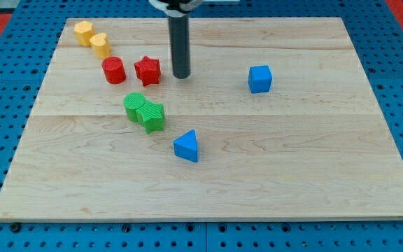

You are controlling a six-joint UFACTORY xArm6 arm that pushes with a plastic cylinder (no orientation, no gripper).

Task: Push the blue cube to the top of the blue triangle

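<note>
Blue triangular block nearest view's bottom on wooden desk. Blue cube block well apart, upper right. My tip just beside red star block; no gripper fitted.

two blue blocks, two red, two green, two yellow

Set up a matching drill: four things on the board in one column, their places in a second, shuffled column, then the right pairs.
Things:
1. blue cube
2. blue triangle
3. red star
4. my tip

Places:
A. just at the view's right of the red star
B. nearest the view's bottom
C. alone toward the view's right
D. between the red cylinder and my tip

Pairs: 1-C, 2-B, 3-D, 4-A
</note>
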